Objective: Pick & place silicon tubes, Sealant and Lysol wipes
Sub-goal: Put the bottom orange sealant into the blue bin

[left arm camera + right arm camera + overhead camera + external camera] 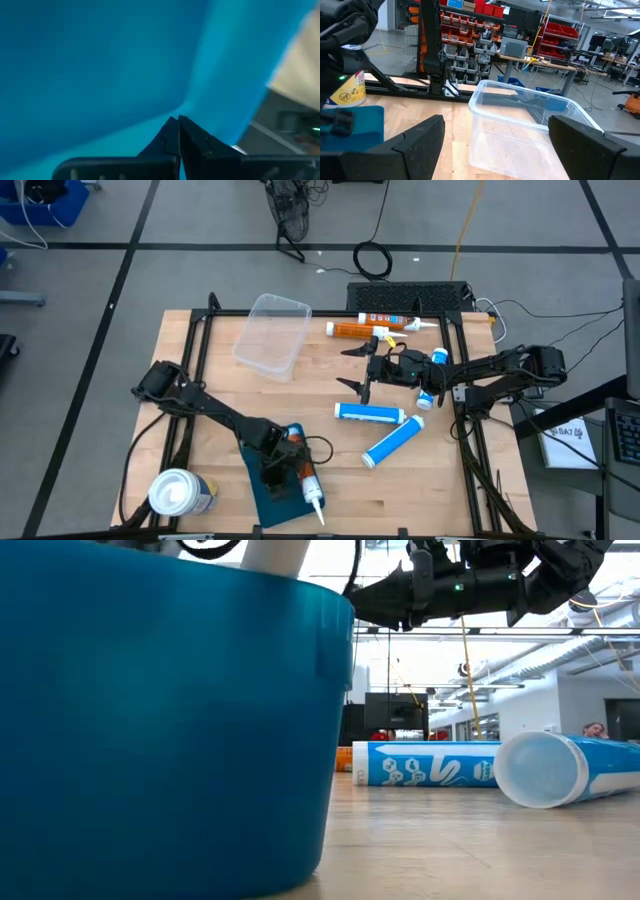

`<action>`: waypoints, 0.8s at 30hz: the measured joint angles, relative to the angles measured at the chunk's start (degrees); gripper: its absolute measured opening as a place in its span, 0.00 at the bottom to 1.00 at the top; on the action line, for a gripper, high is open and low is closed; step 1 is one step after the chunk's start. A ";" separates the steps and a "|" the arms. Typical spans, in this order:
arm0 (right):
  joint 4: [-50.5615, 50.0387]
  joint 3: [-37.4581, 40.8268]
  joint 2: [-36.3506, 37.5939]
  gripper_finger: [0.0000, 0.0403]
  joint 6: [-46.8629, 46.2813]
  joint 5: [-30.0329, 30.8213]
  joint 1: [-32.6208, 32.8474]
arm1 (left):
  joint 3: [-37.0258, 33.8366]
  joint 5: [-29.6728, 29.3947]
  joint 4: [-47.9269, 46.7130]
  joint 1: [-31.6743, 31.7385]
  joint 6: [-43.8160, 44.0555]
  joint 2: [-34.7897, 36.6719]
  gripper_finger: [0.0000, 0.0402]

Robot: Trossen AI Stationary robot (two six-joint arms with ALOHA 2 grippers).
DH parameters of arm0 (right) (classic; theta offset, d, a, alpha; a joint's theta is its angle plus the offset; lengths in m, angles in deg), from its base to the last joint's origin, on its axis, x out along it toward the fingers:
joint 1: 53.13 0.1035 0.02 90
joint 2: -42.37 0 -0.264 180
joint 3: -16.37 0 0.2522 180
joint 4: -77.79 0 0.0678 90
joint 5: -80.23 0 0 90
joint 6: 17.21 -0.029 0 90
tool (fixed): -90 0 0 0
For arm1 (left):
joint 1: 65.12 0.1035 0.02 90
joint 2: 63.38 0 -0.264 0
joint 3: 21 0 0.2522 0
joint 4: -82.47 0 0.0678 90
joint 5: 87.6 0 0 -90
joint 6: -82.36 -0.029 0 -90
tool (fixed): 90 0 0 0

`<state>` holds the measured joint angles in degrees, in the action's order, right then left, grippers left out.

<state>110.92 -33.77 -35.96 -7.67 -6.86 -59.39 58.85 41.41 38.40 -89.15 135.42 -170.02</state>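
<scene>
Two blue tubes [371,413] beside right end effector [355,370].

Red shelving [560,32] and workbenches [530,60] behind.

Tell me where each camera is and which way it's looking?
High view: above the table, looking straight down; both arms show, right gripper open.
Low view: at tabletop height, behind the blue bin, facing the room; an arm overhead.
Left wrist view: faces the blue bin close up; own left gripper shut.
Right wrist view: faces the clear container; own spread fingers show.
Shared: high and low both see the blue-and-white tubes.
</scene>
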 joint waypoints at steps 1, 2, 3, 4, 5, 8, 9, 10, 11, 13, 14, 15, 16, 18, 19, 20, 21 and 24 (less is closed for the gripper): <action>-0.02 0.00 0.00 0.82 0.00 0.00 0.00 | 0.00 0.12 -2.17 -0.39 -0.75 0.22 0.02; -0.04 0.01 0.00 0.82 0.04 0.00 0.00 | 0.02 0.34 -4.61 -0.97 -1.75 0.25 0.02; -0.05 0.00 0.00 0.82 0.07 0.02 0.00 | 0.02 0.28 -7.32 -1.52 -2.85 0.23 0.03; -0.01 0.00 0.01 0.82 0.07 0.00 0.00 | 0.02 0.30 -9.84 -2.13 -4.33 0.14 0.03; -0.02 0.00 0.00 0.82 0.09 0.00 0.00 | 0.02 0.24 -11.94 -2.62 -5.49 0.14 0.03; -0.07 0.00 0.00 0.82 0.09 0.00 0.00 | -0.02 -1.17 -18.61 -3.86 -9.80 0.18 0.01; -0.04 0.00 0.02 0.82 0.09 0.00 0.00 | -0.04 -2.21 -20.41 -4.04 -10.57 0.16 0.01; -0.03 0.00 0.00 0.82 0.09 0.00 0.00 | -0.02 -3.30 -22.27 -4.21 -11.02 0.16 0.02; -0.04 0.00 0.00 0.82 0.09 0.00 0.00 | -0.02 -4.35 -24.11 -4.31 -11.40 0.16 0.02; -0.04 0.00 0.02 0.82 0.10 0.00 0.00 | -0.02 -6.80 -27.74 -4.22 -12.41 0.16 0.03; -0.04 0.00 0.01 0.82 0.11 0.00 0.00 | -0.02 -7.90 -29.06 -4.11 -12.89 0.16 0.03; -0.03 0.00 0.02 0.82 0.09 0.00 0.00 | -0.02 -9.14 -29.92 -3.96 -13.34 0.16 0.03; -0.07 0.00 0.02 0.82 0.11 0.00 0.00 | -0.02 -10.47 -30.14 -3.73 -13.61 0.16 0.02; -0.05 0.00 0.02 0.82 0.09 0.00 0.00 | -0.02 -13.53 -30.00 -3.09 -13.57 0.14 0.01; -0.04 0.00 0.02 0.82 0.09 0.00 0.00 | -0.02 -15.44 -29.99 -2.66 -13.12 0.14 0.01; -0.04 0.00 0.02 0.82 0.10 0.00 0.00 | -0.02 -17.26 -29.98 -2.23 -12.63 0.14 0.02; -0.07 0.00 0.02 0.82 0.09 0.00 0.00 | -0.02 -18.69 -29.93 -1.80 -12.29 0.14 0.03; -0.11 0.00 0.02 0.82 0.11 0.00 0.00 | -0.02 -21.08 -29.83 -0.52 -11.54 0.14 0.04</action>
<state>110.81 -33.77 -35.93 -7.56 -6.86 -59.39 58.83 20.33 8.57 -89.67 123.88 -169.88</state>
